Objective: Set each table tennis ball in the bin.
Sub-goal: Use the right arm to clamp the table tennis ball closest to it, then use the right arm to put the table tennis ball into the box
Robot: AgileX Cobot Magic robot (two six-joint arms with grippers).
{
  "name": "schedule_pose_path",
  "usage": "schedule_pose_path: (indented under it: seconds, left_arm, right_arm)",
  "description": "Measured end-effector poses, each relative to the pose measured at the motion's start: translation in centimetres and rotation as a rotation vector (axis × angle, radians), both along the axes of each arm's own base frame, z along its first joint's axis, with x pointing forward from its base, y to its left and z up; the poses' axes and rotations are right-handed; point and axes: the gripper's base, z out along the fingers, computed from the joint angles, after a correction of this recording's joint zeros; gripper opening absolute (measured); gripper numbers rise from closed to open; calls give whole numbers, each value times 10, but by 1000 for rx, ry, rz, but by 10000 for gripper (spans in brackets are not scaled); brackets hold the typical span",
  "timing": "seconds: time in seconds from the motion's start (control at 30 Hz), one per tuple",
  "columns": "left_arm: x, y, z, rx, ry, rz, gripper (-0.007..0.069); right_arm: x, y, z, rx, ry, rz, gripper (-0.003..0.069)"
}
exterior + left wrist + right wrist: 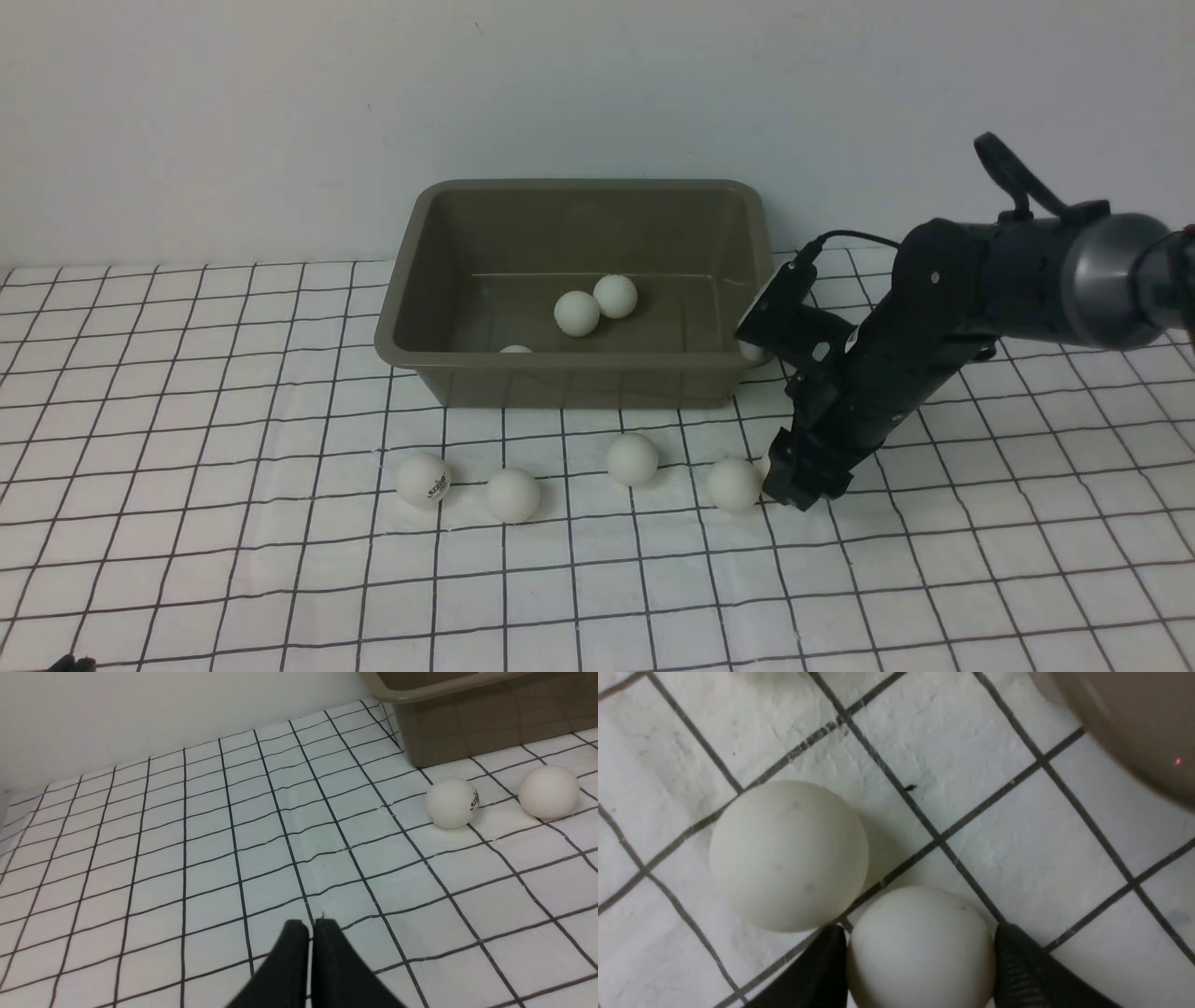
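The olive-brown bin [579, 373] stands at the back middle with two table tennis balls [576, 313] side by side in it and a third [515, 349] peeking over its front wall. Several more balls lie in a row before it, from the logo ball [424, 479] to the rightmost one [734, 483]. My right gripper [780, 481] is down on the cloth beside that rightmost ball. In the right wrist view its fingers [826, 961] press both sides of a ball [920, 947], with the neighbour ball [788, 855] close by. My left gripper [310, 926] is shut and empty above the cloth.
A pale part of the right gripper shows against the bin's right end. The left wrist view shows the logo ball [452, 802], a plain ball [549, 791] and the bin's corner [448, 728]. A white wall stands behind the checked cloth.
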Motion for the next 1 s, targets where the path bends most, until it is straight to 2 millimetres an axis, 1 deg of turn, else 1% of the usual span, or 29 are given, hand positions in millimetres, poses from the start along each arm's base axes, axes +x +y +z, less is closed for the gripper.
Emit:
schedule_pose_path:
  seconds: [0.2, 0.33, 0.43, 0.6, 0.7, 0.73, 0.8, 0.87, 0.9, 0.97, 1.0]
  left_arm:
    - [0, 0, 0, 0, 0, 0, -4]
    - [0, 0, 0, 0, 0, 0, -4]
    - [0, 0, 0, 0, 0, 0, -4]
    - [0, 0, 0, 0, 0, 0, -4]
    - [0, 0, 0, 0, 0, 0, -4]
    - [0, 0, 0, 0, 0, 0, -4]
    - [0, 0, 0, 0, 0, 0, -4]
    - [0, 0, 0, 0, 0, 0, -4]
    - [0, 0, 0, 0, 0, 0, -4]
    - [0, 0, 0, 0, 0, 0, -4]
    - [0, 0, 0, 0, 0, 0, -4]
  right_arm:
    - [-1, -1, 0, -13, 11, 11, 365]
    - [2, -3, 9, -67, 32, 28, 365]
    - [10, -7, 34, -131, 13, 14, 365]
    - [17, -12, 73, -183, -42, -32, 365]
    - [22, -12, 113, -164, -120, -75, 365]
    - [24, -10, 127, -133, -155, -86, 365]
    - [27, -1, 147, -54, -214, -94, 365]
    - [29, 14, 161, 46, -282, -85, 365]
    - [30, 22, 164, 94, -308, -79, 365]
    - [31, 32, 164, 132, -328, -73, 365]
    - [34, 38, 159, 147, -330, -69, 365]
